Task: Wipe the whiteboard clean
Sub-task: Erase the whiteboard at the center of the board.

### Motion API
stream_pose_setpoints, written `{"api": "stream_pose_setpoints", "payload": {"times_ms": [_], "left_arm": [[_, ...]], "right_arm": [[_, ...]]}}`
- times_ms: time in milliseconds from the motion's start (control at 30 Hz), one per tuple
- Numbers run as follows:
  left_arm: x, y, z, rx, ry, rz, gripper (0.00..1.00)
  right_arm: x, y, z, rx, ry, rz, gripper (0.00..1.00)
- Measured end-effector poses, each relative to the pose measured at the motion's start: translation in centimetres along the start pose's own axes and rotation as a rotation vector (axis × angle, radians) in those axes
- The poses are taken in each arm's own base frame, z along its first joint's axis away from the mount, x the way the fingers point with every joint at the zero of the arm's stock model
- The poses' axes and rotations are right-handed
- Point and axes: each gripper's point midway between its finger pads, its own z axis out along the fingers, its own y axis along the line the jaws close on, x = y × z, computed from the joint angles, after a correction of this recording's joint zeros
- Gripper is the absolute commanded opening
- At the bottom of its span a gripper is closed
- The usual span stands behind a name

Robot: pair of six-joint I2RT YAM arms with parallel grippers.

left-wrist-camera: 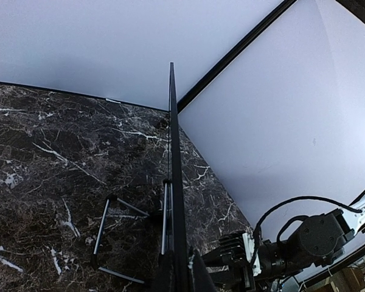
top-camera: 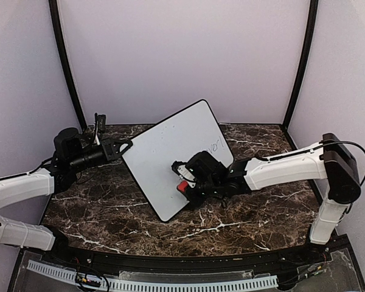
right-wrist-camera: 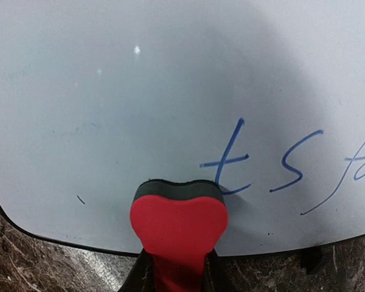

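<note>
Here, at the near edge of the dark marbled stone table, the left arm lies low and runs out to the right. Its forearm is nearly level. The left tool is clamped narrowly on the left edge of the large white rectangular whiteboard with the thin black frame. The right arm rises from its base at the right side, bends at a high elbow and stretches left across the table. The right tool is shut on a small red heart-shaped eraser, which it presses against the board's written face.

The whiteboard stands near the middle of the table. It is turned at an angle, with one corner towards the arms and the opposite corner up by the pale back walls.

The left wrist camera alone shows the whiteboard edge-on, as a thin black line running out of the left tool. It also shows a metal wire stand behind the board, resting on the table, and the right arm beyond the board.

The right wrist camera alone shows the eraser close up, with the dark felt strip on its far end flat against the whiteboard. It sits just beside blue handwritten marker writing, which the top view renders only as faint marks. The board to the left of the eraser is almost bare, with only faint smudges.
</note>
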Motion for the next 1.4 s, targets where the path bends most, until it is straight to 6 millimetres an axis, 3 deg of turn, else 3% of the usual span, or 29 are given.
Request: {"api": "stream_pose_setpoints", "payload": {"times_ms": [167, 267, 500, 767, 1000, 1233, 1400], "left_arm": [[0.0, 0.0, 0.0, -0.001, -0.001, 0.001, 0.0], [0.0, 0.0, 0.0, -0.002, -0.001, 0.0, 0.0], [0.0, 0.1, 0.0, -0.004, 0.0, -0.002, 0.0], [0.0, 0.1, 0.0, -0.003, 0.0, 0.0, 0.0], [0.0, 0.0, 0.0, -0.001, 0.001, 0.0, 0.0], [0.0, 0.0, 0.0, 0.0, 0.001, -0.002, 0.0], [0.0, 0.0, 0.0, -0.001, -0.001, 0.001, 0.0]], "right_arm": [[-4.2, 0.0, -0.6, 0.003, -0.078, -0.012, 0.17], [-5.3, 0.0, -0.8, 0.007, -0.1, -0.019, 0.17], [-4.6, 0.0, -0.5, -0.002, -0.088, -0.026, 0.17], [-0.2, 0.2, 0.0, -0.023, 0.033, -0.043, 0.17], [1.6, 0.4, 0.0, -0.032, 0.097, -0.049, 0.17], [1.7, 0.4, -0.1, -0.035, 0.109, -0.047, 0.18], [-0.8, 0.2, -0.2, -0.014, 0.072, -0.042, 0.19]]}}
